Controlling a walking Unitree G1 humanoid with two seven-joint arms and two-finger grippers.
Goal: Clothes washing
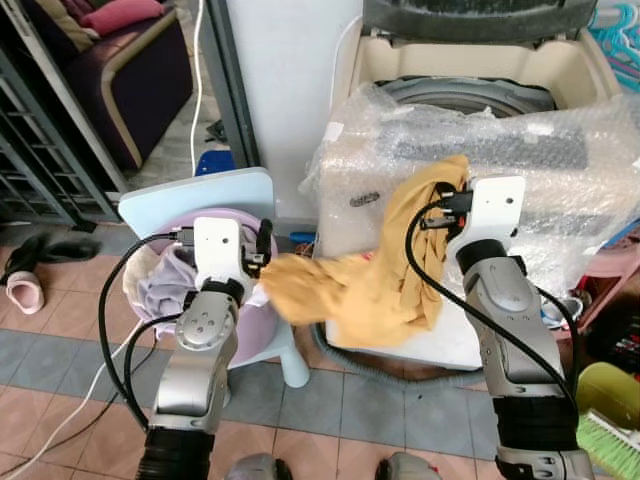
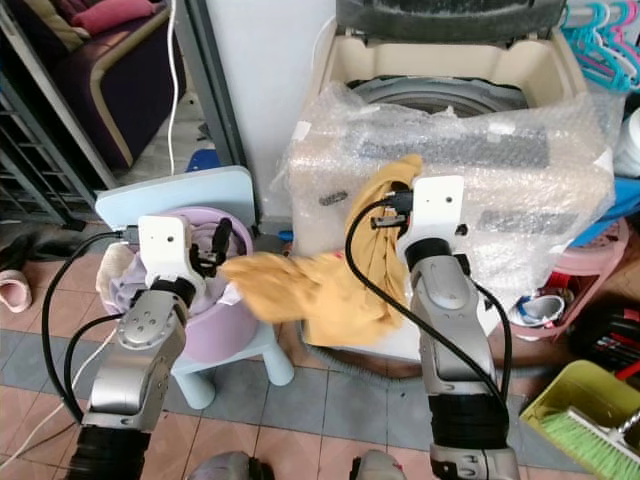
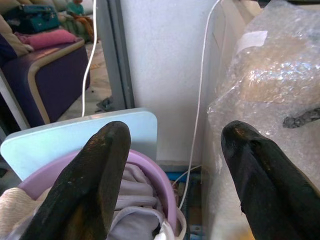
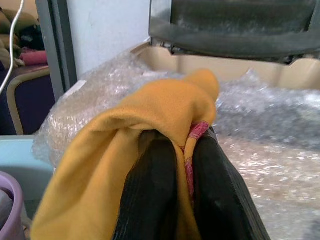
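Loading step: right gripper (image 4: 182, 150) clamped on the yellow cloth (image 1: 370, 280) by the washer (image 1: 470, 95); left gripper (image 3: 175, 170) apart over the basin (image 1: 255, 330). Next: lift it into the drum.

Tiled floor (image 1: 60, 360) in pink and grey squares. Standing on it: a pale blue chair (image 1: 200, 195) with a purple basin (image 2: 215, 330) of clothes on its seat, and a washing machine (image 1: 470, 60) wrapped in bubble wrap (image 1: 560, 190). Pink slipper (image 1: 22, 290) near the floor's left edge.
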